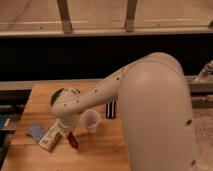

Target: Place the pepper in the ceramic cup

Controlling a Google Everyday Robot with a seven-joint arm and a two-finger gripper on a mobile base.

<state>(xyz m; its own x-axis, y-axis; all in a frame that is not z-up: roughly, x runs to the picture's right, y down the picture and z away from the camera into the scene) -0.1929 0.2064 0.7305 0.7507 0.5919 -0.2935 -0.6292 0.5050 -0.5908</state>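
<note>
Gripper (67, 132) low near front edge of surface (105, 150), holding pepper (73, 140), left of cup (90, 121); closed.

I see a cream-white arm (150, 110), its pale gripper (69, 132) low over the tan wooden table (100, 150) holding a dark red pepper (74, 141) beside a plain white cup (90, 121), green bowl (58, 95), white bottle (50, 138), blue flat item (35, 132), black can (111, 109).

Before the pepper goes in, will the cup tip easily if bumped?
Probably: the cup looks small and light, standing upright on the table, so a nudge may slide it. It tapers downward, so it may tip. The end effector hangs beside it, holding the pepper.
</note>
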